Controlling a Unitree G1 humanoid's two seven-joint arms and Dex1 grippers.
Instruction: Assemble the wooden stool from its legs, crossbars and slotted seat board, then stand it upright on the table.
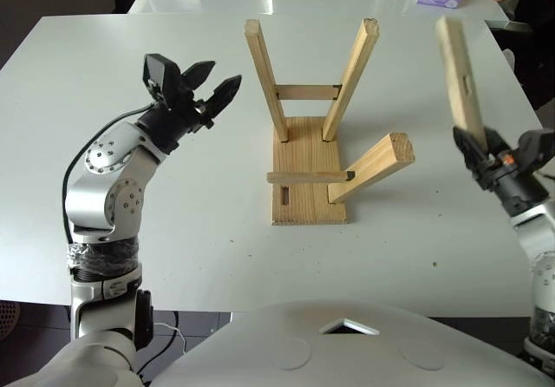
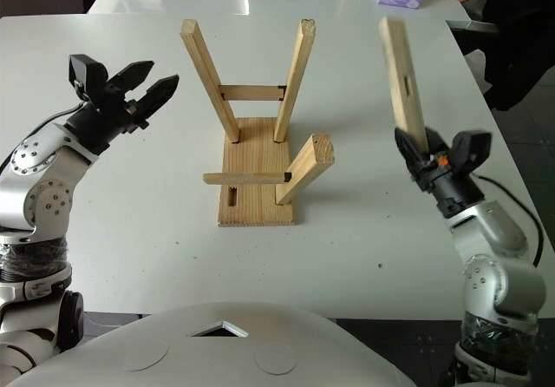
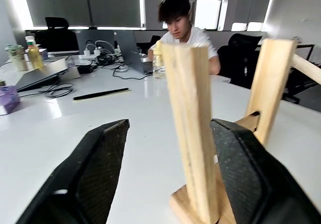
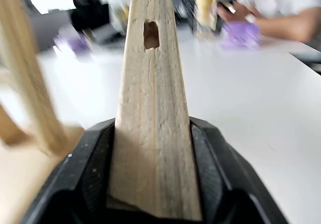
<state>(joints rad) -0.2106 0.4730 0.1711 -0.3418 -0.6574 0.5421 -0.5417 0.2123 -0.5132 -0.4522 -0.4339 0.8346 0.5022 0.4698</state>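
Though in an office [image 3: 75, 3], white table [image 1: 217, 257].

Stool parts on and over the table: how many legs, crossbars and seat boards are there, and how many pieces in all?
Legs: 4, one of them in the right gripper
Crossbars: 2
Seat board: 1
Total: 7

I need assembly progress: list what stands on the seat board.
On the seat board: two far legs joined by a crossbar, a third leg leaning with a second crossbar, and one empty slot. Their ends inside the slots are hidden.
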